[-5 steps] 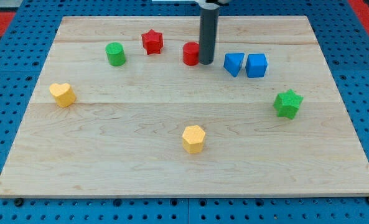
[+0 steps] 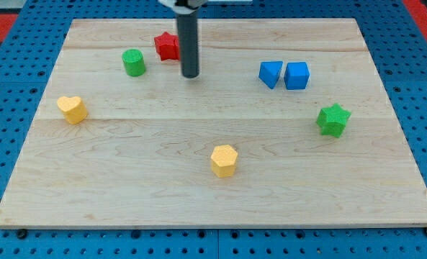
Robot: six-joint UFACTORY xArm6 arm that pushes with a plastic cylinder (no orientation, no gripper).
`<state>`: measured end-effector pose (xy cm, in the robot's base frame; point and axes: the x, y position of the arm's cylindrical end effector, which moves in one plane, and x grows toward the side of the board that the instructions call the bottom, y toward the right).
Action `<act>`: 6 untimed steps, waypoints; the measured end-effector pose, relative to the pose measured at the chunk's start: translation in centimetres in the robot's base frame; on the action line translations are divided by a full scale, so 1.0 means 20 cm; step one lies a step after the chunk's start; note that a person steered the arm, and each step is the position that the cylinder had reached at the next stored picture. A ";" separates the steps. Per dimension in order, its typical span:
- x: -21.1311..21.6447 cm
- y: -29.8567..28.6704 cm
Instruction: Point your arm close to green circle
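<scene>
The green circle (image 2: 133,62) is a short green cylinder at the upper left of the wooden board (image 2: 127,187). My tip (image 2: 190,75) rests on the board to the right of the green circle, apart from it by about two block widths. A red star (image 2: 166,46) sits just up and left of the rod, close against it. The red cylinder seen earlier is now mostly hidden behind the rod.
Two blue blocks (image 2: 271,73) (image 2: 297,75) sit side by side at the upper right. A green star (image 2: 333,119) lies at the right. A yellow heart (image 2: 72,108) lies at the left and a yellow hexagon (image 2: 225,160) at the lower middle.
My tip has moved left, toward the green circle. The red star has shifted a little left. The red cylinder that stood beside the rod is now mostly hidden behind it.
</scene>
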<state>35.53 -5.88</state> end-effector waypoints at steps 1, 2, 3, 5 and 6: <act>0.22 -0.21; 0.20 -0.51; 0.01 -0.70; -0.16 -0.68; -0.25 -0.63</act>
